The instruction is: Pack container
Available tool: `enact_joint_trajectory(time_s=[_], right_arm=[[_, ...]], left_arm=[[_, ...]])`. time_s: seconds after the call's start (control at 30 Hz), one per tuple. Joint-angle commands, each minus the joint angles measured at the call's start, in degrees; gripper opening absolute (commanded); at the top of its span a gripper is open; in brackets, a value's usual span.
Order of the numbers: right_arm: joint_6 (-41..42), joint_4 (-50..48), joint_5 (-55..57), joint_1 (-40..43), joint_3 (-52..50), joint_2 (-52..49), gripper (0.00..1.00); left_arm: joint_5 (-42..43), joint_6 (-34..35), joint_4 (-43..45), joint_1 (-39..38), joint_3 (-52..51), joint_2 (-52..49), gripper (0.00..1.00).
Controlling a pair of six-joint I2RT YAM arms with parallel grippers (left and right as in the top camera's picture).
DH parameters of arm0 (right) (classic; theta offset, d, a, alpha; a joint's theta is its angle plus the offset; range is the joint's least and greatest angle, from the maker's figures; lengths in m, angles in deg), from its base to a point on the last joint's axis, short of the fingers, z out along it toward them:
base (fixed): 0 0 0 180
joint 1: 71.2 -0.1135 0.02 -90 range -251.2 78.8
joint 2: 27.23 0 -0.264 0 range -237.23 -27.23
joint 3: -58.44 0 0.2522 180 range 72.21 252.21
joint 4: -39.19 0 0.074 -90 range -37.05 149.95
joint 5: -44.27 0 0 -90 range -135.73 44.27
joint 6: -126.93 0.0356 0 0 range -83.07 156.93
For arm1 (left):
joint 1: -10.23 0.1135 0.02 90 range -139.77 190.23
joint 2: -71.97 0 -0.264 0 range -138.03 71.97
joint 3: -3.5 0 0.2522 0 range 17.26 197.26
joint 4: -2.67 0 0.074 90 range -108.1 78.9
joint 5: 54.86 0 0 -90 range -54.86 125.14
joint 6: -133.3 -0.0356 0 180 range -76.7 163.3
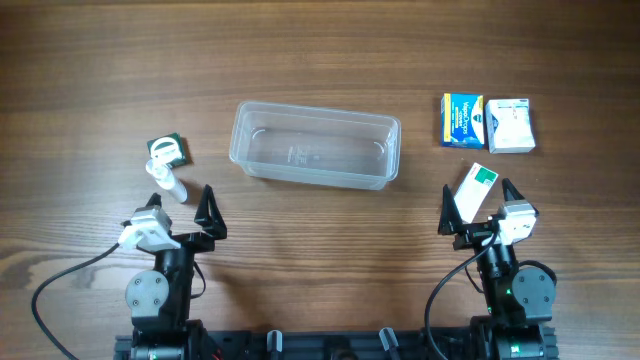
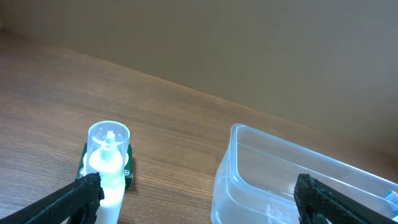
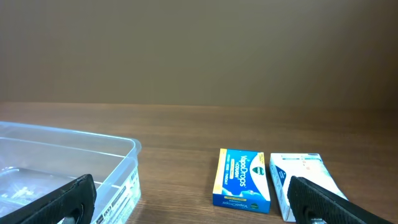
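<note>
Risks ahead of the first pick

Left jaws: spread wide, nothing between the pads, well above the desk (image 1: 320,260). Right jaws: likewise spread, nothing pinched.

Bottle (image 1: 166,182) sits just ahead of the left jaws, close to the left finger rather than centred. It stands upright. Closing off-centre would likely push it aside or tip it over, given the round body and slick clear cap. Green box (image 1: 167,150) is just behind it, perhaps touching, so a deep reach may shove both together.

Green-white box (image 1: 478,189) shows between the right fingers from overhead, skewed. The right wrist view does not show it, so contact is unclear. Jaws closing on a corner could twist it out.

Container (image 1: 330,150) lies mid-desk, further out than both arms and between them, long side toward the robot, nothing seen inside. Probably light: an item or finger clipping the rim on the way in could slide or tip it.

Blue box (image 1: 462,119) and white box (image 1: 510,125) lie side by side, farthest out on the right, touching or nearly so. There is little gap for a finger, so gripping one may drag the other.
</note>
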Motion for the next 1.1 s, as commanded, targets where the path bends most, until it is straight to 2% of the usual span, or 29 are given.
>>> enact_joint_trajectory(time_s=[0.0,0.47,0.67,0.77,0.9,1.07], right_arm=[[-1.0,-0.1,-0.9,0.5,-0.1,0.5,1.0],[-1.1,-1.1,-1.0,0.5,-0.1,0.5,1.0],[-1.1,-0.5,-4.2,0.5,-0.1,0.5,1.0],[-0.9,0.3,-9.3,0.5,1.8,-0.4,1.0],[0.5,0.7,-8.0,0.5,7.4,-7.1,1.0],[0.3,1.5,-6.5,0.5,20.5,-25.2,1.0]], left_arm=[[0.9,0.1,-0.3,0.2,-0.2,0.3,1.0],[0.9,0.1,-0.3,0.2,-0.2,0.3,1.0],[0.9,0.1,-0.3,0.2,-0.2,0.3,1.0],[0.9,0.1,-0.3,0.2,-0.2,0.3,1.0],[0.9,0.1,-0.3,0.2,-0.2,0.3,0.99],[0.9,0.1,-0.3,0.2,-0.2,0.3,1.0]])
